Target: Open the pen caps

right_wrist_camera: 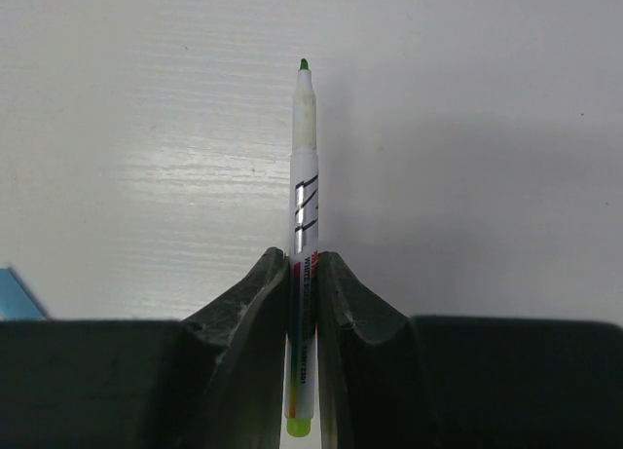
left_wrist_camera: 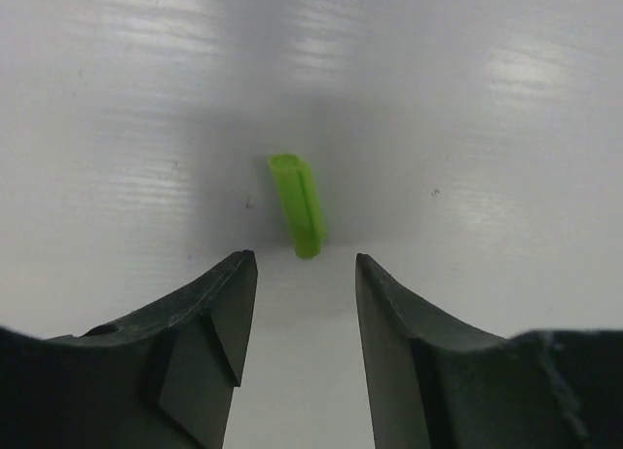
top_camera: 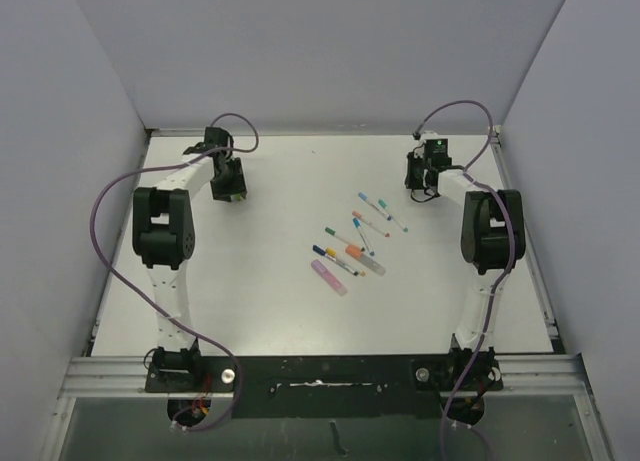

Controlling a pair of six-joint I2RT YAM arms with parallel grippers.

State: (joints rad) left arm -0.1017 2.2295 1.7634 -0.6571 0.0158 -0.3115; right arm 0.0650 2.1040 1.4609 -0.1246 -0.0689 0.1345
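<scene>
Lab test cell: grey panel walls (top_camera: pixel 320 51) enclosing white table (top_camera: pixel 270 221).

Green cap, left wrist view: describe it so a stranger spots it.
Start at the white table's far left, where the left hand hovers open. Just ahead of it lies a stubby lime-green cap. Unlike the pens clustered mid-table, it is short and lies alone.

Bright, even overhead light, soft glare streaks on the white table (left_wrist_camera: pixel 506 79), diffuse grey shadow behind the green cap (left_wrist_camera: pixel 300 201), wrist views soft at near edges
</scene>
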